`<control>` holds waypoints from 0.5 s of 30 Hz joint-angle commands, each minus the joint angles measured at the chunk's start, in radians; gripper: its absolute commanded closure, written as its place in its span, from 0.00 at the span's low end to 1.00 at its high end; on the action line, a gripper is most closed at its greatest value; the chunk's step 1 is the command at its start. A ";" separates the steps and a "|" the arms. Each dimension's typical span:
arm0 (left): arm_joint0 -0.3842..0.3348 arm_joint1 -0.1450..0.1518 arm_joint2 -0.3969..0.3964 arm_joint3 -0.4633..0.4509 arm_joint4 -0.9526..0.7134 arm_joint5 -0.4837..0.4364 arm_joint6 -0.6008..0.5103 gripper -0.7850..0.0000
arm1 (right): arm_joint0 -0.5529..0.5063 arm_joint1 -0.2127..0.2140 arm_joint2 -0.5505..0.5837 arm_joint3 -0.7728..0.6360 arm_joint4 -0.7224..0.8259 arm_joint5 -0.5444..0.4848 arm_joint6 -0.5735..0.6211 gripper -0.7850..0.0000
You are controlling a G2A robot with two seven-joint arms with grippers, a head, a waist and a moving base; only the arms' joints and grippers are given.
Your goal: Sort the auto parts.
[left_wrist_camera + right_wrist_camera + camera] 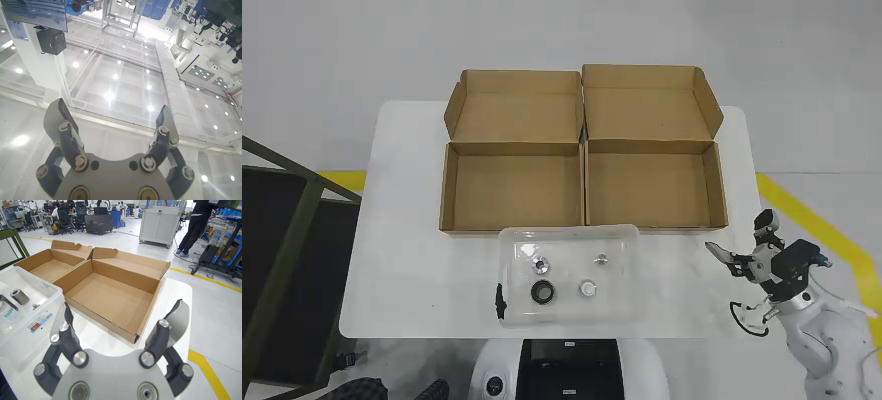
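Observation:
A clear plastic bin (pixel 622 300) at the table's front middle holds the auto parts: a steel bushing (pixel 541 267), a black ring (pixel 543 293), a small metal piece (pixel 601 261) and a white-capped part (pixel 587 289). Behind it lie two open cardboard boxes, left (pixel 512 190) and right (pixel 652 188), both bare inside. My right gripper (pixel 734 230) is open off the table's front right corner, holding nothing. In the right wrist view the right gripper (pixel 122 306) faces the right box (pixel 113 298), with the bin (pixel 37 317) and bushing (pixel 19 297) beside it. My left gripper (pixel 112 106) is open, pointing at the ceiling.
A dark green metal frame (pixel 292 220) stands left of the table. Yellow floor tape (pixel 812 215) runs past the right side. A black clip (pixel 499 300) sits on the bin's left wall. Bare white tabletop (pixel 402 260) lies to the bin's left.

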 commanded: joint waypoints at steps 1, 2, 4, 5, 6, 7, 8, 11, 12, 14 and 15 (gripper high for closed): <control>0.000 0.000 0.000 0.000 0.000 0.000 0.000 0.00 | 0.000 0.000 0.000 0.000 0.000 0.000 0.000 0.00; 0.000 0.000 0.000 0.000 0.000 0.000 0.000 0.00 | 0.000 0.000 0.000 0.000 0.000 0.000 0.000 0.00; 0.000 0.000 0.000 0.000 0.000 0.000 0.000 0.00 | 0.004 0.000 -0.014 -0.011 -0.006 -0.001 0.023 0.00; 0.000 0.000 0.000 0.000 0.000 0.000 0.000 0.00 | 0.010 0.000 -0.024 -0.019 -0.008 -0.007 0.040 0.00; 0.000 0.000 0.000 0.000 0.000 0.000 0.000 0.00 | 0.017 0.000 -0.034 -0.022 0.000 -0.018 0.051 0.00; 0.000 0.000 0.000 0.000 0.000 0.000 0.000 0.00 | 0.022 0.000 -0.045 -0.023 0.010 -0.030 0.066 0.00; 0.000 0.000 0.000 0.000 0.000 0.000 0.000 0.00 | 0.029 0.001 -0.054 -0.025 0.021 -0.044 0.080 0.00; 0.000 0.000 0.000 0.000 0.000 0.000 0.000 0.00 | 0.050 0.001 -0.084 -0.032 0.061 -0.085 0.121 0.00; 0.000 0.000 0.000 0.000 0.000 0.000 0.000 0.00 | 0.058 0.001 -0.093 -0.036 0.069 -0.096 0.136 0.00; 0.000 0.000 0.000 0.000 0.000 0.000 0.000 0.00 | 0.073 0.002 -0.120 -0.050 0.093 -0.129 0.162 0.00; 0.000 0.000 0.000 0.000 0.000 0.000 0.000 0.00 | 0.084 0.002 -0.135 -0.056 0.106 -0.145 0.179 0.00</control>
